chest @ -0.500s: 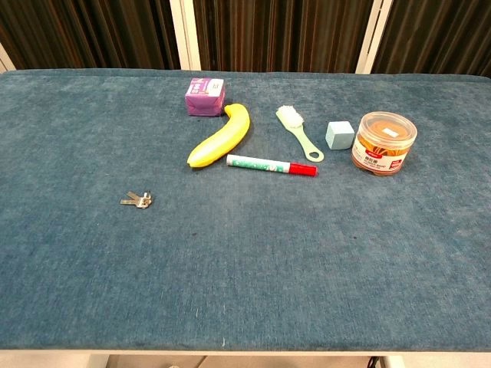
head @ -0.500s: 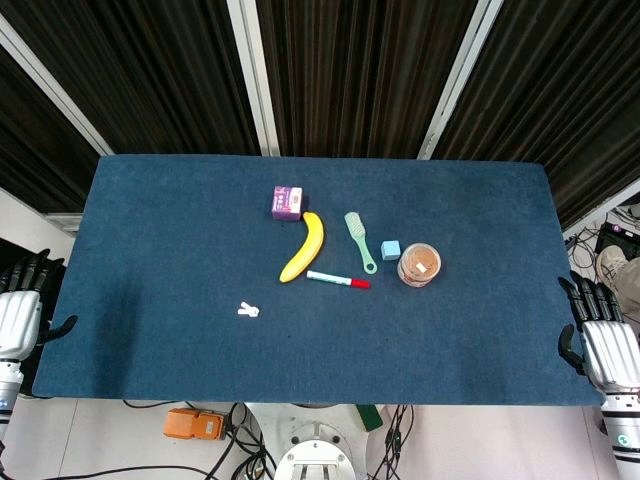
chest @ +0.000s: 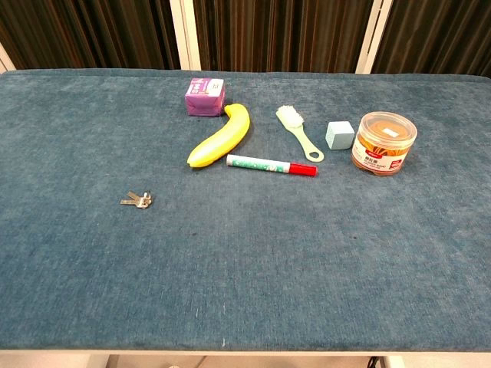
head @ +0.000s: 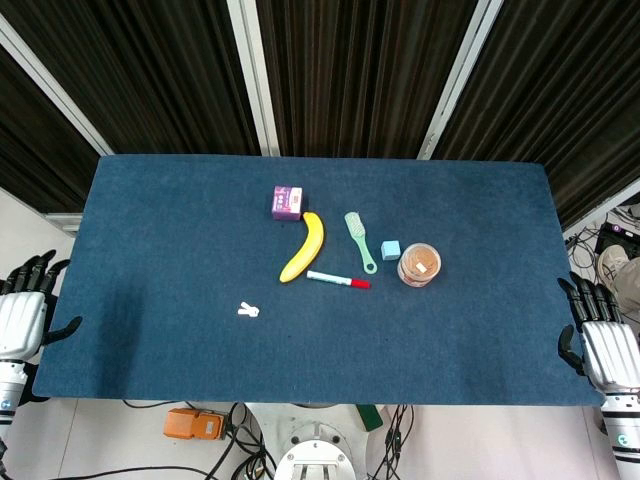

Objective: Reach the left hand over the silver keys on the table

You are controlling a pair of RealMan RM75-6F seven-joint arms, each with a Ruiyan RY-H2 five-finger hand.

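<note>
Beyond the keys (chest: 137, 200): banana (chest: 220, 136), marker (chest: 271, 165).

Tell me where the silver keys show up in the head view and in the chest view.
Head view: silver keys lie left of centre, below the banana.
Chest view: silver keys lie at left, below-left of the banana.
Shared landmark: the banana's lower tip points toward them.

Shiny metal keys (chest: 137, 200) lie on a matt, napped blue cloth table (chest: 253, 268).
</note>
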